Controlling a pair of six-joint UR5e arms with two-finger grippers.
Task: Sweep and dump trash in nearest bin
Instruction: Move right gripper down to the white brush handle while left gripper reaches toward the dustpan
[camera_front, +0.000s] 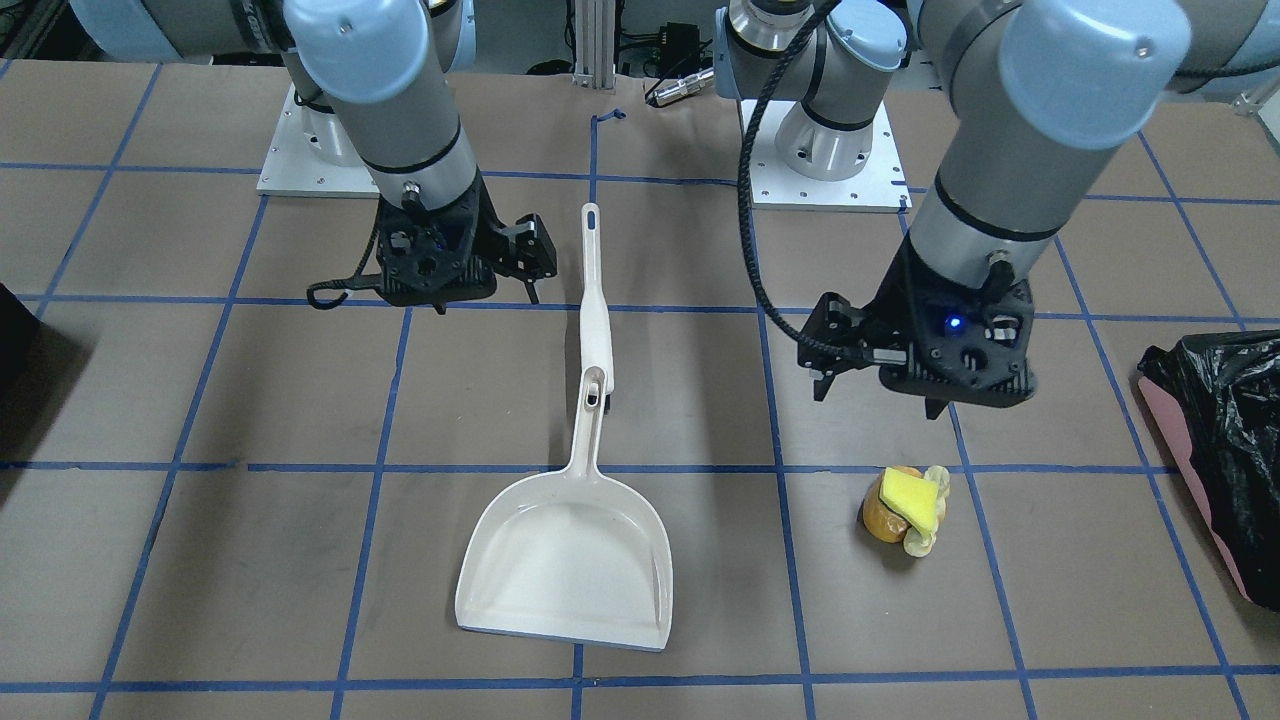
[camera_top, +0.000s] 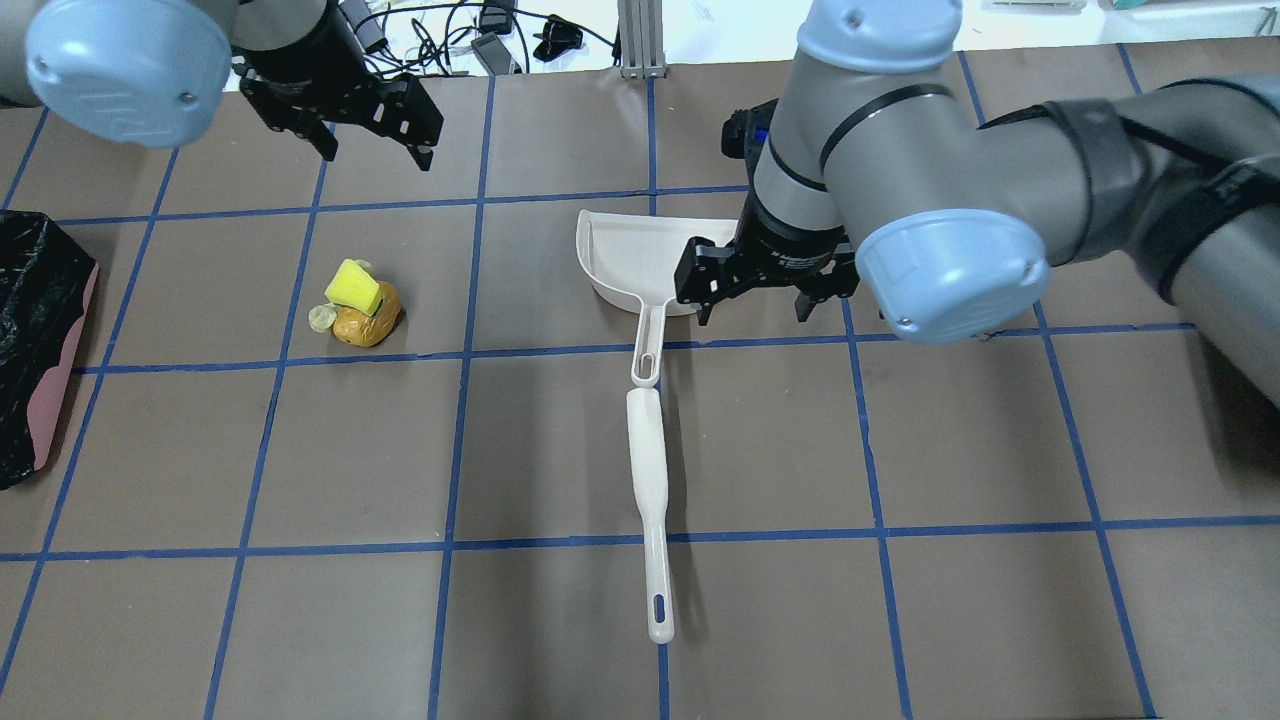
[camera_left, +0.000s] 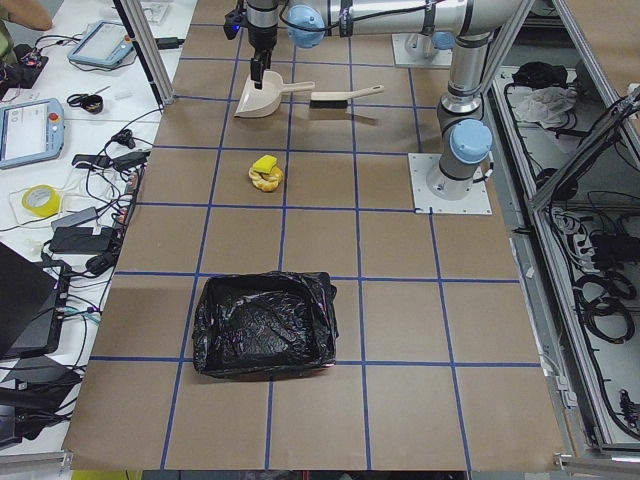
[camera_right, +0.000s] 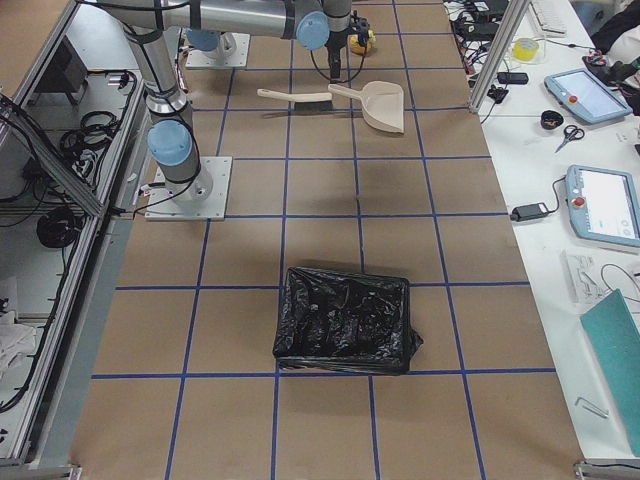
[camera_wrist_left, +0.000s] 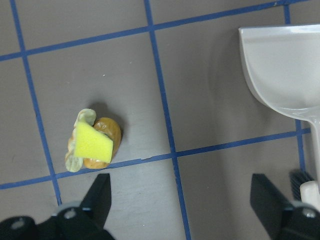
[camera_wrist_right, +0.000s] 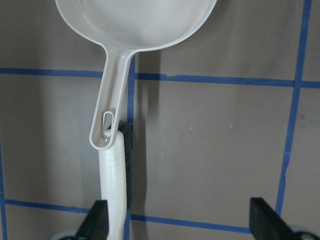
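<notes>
Trash (camera_top: 358, 305) (orange lump, yellow spongy wedge, pale scraps) is lying in one clump on the counter (camera_top: 900, 450), on robot's L side, btwn dustpan (camera_top: 635, 255) and bin (camera_top: 60, 380), touching neither. Bin w/ black liner is sitting at counter's L end, well apart from trash. L hand (camera_wrist_left: 182, 200) is being held wide open and empty above the counter, near the clump. R hand (camera_wrist_right: 180, 220) is being held open too, nothing gripped, hovering over where brush (camera_top: 648, 480) is meeting dustpan handle. Brush is lying in line w/ dustpan, bristles by pan's handle end.
</notes>
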